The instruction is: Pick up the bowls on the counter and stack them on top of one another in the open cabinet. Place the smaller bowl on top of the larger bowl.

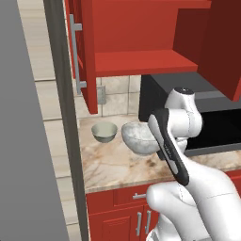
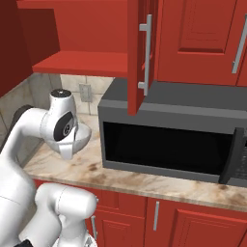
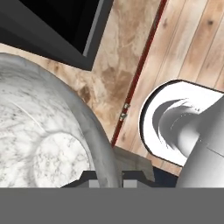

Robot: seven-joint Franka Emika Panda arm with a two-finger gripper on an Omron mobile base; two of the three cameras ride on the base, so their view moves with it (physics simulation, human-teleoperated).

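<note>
The larger bowl (image 1: 137, 136), white-grey marbled, hangs tilted just over the counter (image 1: 113, 167) in front of the microwave's left end. My gripper (image 3: 110, 179) is shut on its rim, one finger inside and one outside the larger bowl (image 3: 39, 131). In the right base view the larger bowl (image 2: 83, 137) peeks out behind my hand. The smaller bowl (image 1: 104, 132), dull grey-green, stands upright on the counter just left of it, apart. Above is the open cabinet's red shelf (image 1: 141, 62), also seen as the shelf (image 2: 79, 62) in the right base view.
A dark microwave (image 2: 169, 140) with its door shut fills the counter to the right. The cabinet doors (image 1: 82, 52) (image 2: 140, 53) stand open either side of the shelf. A grey wall panel (image 1: 28, 141) stands at the left. Low red cabinets (image 2: 159, 217) sit below.
</note>
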